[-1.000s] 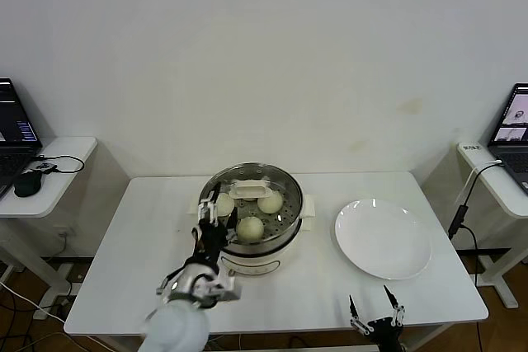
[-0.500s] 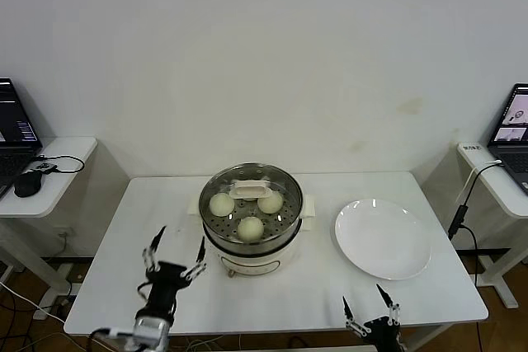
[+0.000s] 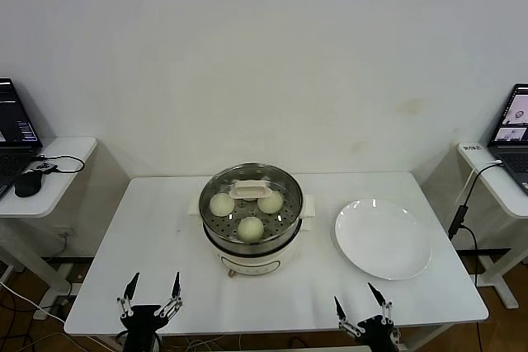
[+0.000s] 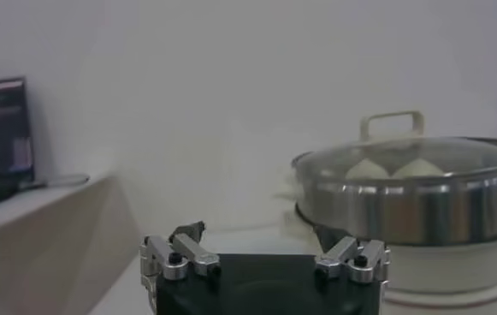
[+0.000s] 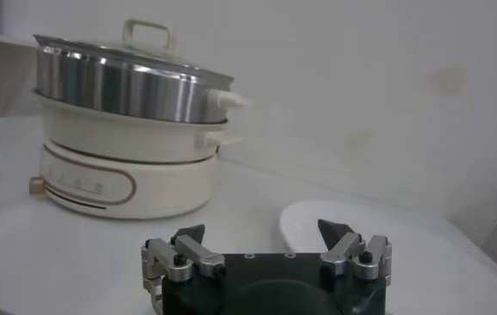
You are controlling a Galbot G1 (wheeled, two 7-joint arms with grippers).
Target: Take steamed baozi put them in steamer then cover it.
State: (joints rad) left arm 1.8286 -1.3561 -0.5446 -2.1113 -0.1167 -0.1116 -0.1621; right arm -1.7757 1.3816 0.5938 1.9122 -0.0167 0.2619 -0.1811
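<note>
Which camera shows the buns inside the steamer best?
The head view: it looks down through the glass lid on three buns. The left wrist view shows only two bun tops side-on; the right wrist view shows just the steamer, no buns.

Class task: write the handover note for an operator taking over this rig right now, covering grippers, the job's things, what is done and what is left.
Left gripper: open, holding nothing, at the table's near edge, left of the steamer.
Right gripper: open, holding nothing, at the near edge, in front of the white plate.
Three steamed baozi show inside the steamer; the plate holds none.
The cover sits on the steamer.
Done: loading and covering, as far as visible.
Left: nothing apparent.
</note>
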